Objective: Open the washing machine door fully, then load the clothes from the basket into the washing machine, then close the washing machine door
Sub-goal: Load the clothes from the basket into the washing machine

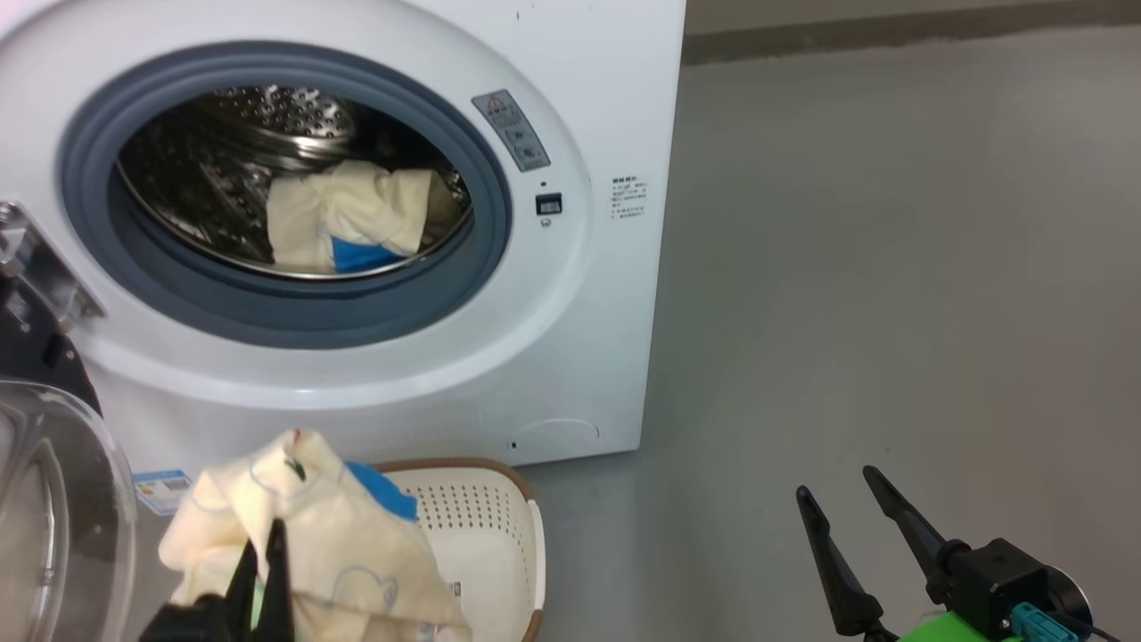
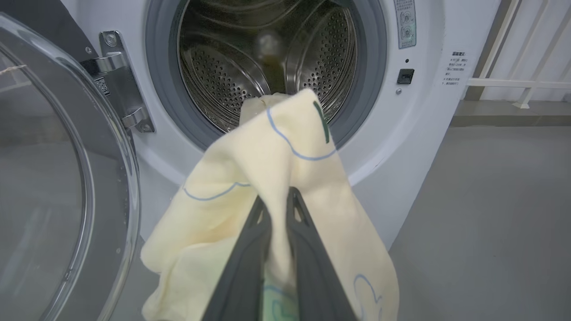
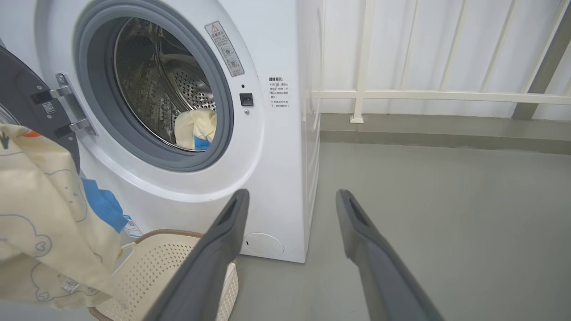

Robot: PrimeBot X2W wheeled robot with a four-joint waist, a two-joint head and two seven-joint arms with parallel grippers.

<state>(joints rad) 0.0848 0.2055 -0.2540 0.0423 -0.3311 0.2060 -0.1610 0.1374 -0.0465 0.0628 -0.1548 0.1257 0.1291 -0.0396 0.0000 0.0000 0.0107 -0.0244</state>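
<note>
Already the washing machine door (image 1: 53,499) stands open at the left, and some clothes (image 1: 348,218) lie in the drum (image 1: 223,178) of the washing machine (image 1: 606,312). One more cream garment (image 1: 330,526) with thin blue drawings hangs crumpled above the basket (image 1: 533,535), pinched in the narrow left hand (image 1: 264,539). The right hand (image 1: 836,483) is wide and empty. This garment must, I think, go in, then the door be closed.

Left gripper (image 1: 264,535) at 7 o'clock in head view: jaws pinched on the clothes (image 1: 343,526), fingers toward 12. Right gripper (image 1: 836,481) at 5 o'clock: jaws wide apart, fingers toward 11.
</note>
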